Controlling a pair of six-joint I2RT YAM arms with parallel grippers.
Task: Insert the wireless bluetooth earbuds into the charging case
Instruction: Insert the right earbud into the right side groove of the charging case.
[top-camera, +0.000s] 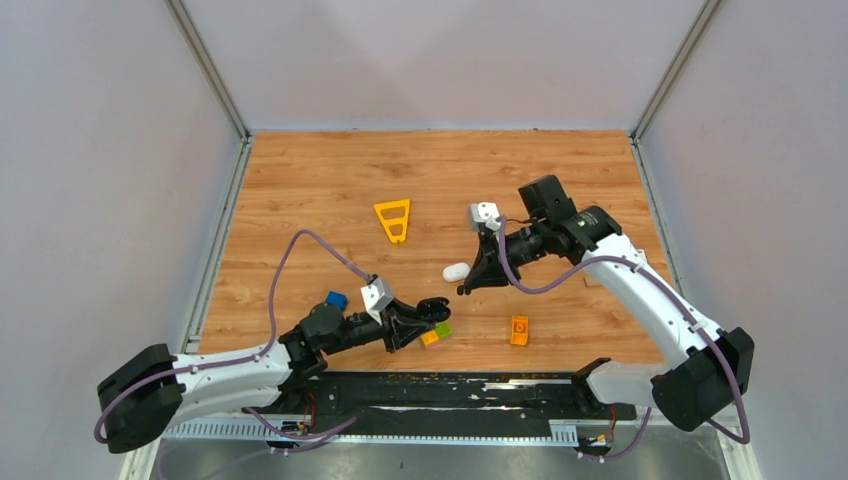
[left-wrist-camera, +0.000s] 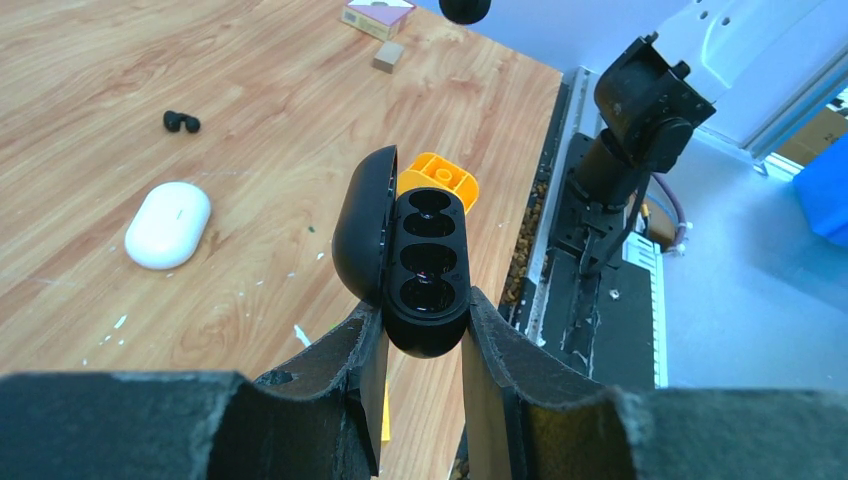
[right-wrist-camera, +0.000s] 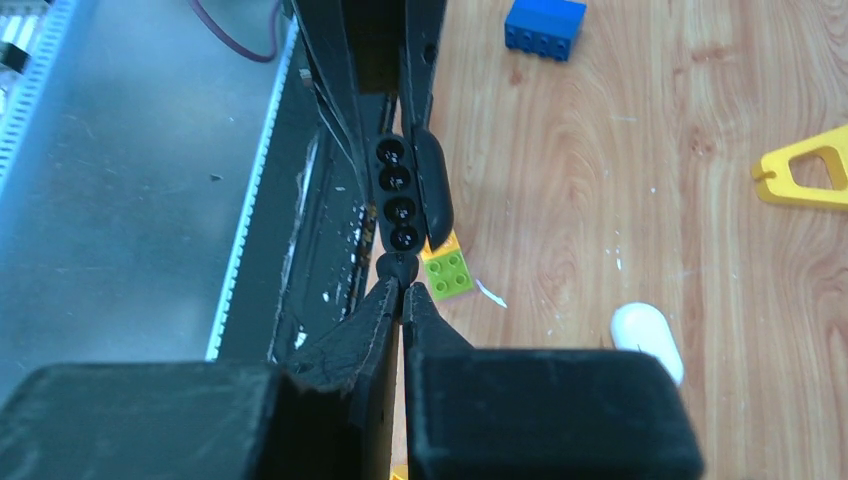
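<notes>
clamping, overhead view: left gripper (top-camera: 430, 312) is squeezing shut on the black charging case (top-camera: 433, 304), holding it toward 6 o'clock of the table's middle, over the yellow-green brick (top-camera: 437, 336).
right arm, overhead view: right gripper (top-camera: 464, 289) is reaching toward 7 o'clock, its tip hanging at 1 o'clock of the held case; the white oval case (top-camera: 456, 271) is lying closed just beside that tip.
case, left wrist view: its long axis is running 6 to 12 o'clock, the lower end is sitting pinched between the fingers, the lid (left-wrist-camera: 360, 225) is standing open at 9 o'clock, and the sockets (left-wrist-camera: 430, 255) are facing the camera, looking empty.
loose buds, left wrist view: two black earbuds (left-wrist-camera: 181, 122) are lying on the wood at 10 o'clock, well apart from the case.
tool, right wrist view: the right jaws are pressing together on a small black earbud (right-wrist-camera: 397, 266) at their very tips.
case, right wrist view: the socket row is lining up 12 to 6 o'clock, lid at 3 o'clock, near end just beyond the bud.
step: judging by this, the bud is being brought to the case and is not yet seating.
next move: calling for a fine advance toward 12 o'clock onto the nearest socket, then letting go.
</notes>
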